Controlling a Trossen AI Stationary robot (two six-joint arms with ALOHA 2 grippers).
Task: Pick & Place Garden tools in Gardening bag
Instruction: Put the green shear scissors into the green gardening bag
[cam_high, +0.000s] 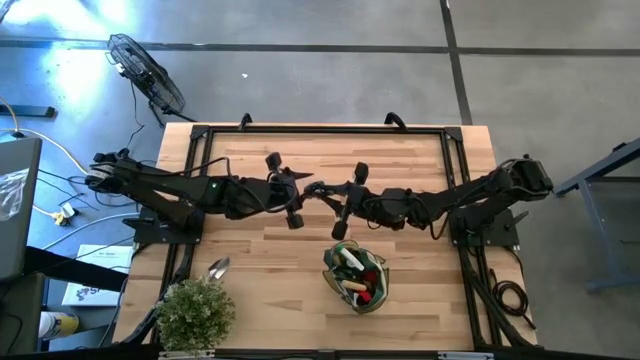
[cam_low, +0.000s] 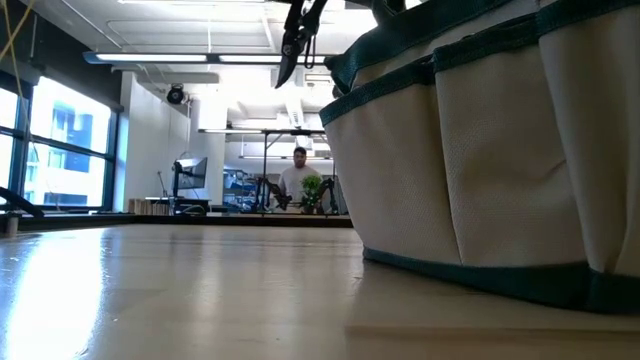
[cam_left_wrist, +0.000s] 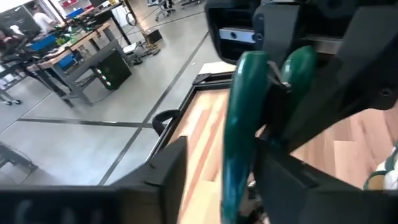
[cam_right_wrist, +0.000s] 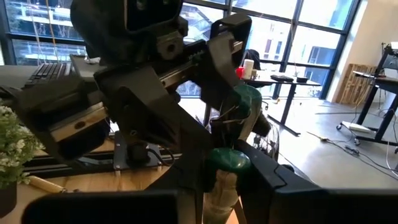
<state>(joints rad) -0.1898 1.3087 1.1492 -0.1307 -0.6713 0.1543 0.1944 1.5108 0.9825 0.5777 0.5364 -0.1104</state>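
Both grippers, left (cam_high: 296, 186) and right (cam_high: 328, 190), meet mid-table, the right closed on the green-handled pruner (cam_left_wrist: 239, 118), the left opening to let go, seemingly a handover so the right arm can drop it in the bag (cam_high: 356, 277), nearby.

Grey concrete floor (cam_high: 330, 60) w/ dark seam lines; black floor fan (cam_high: 148, 75) lies just off the wood table's (cam_high: 390, 305) far-left corner. Low view: big windows (cam_low: 62, 150) at left, ceiling strip lights (cam_low: 190, 58), white wall, workbenches and a person (cam_low: 298, 178) at the far end. More glazing behind desks (cam_right_wrist: 283, 78) in right wrist view.
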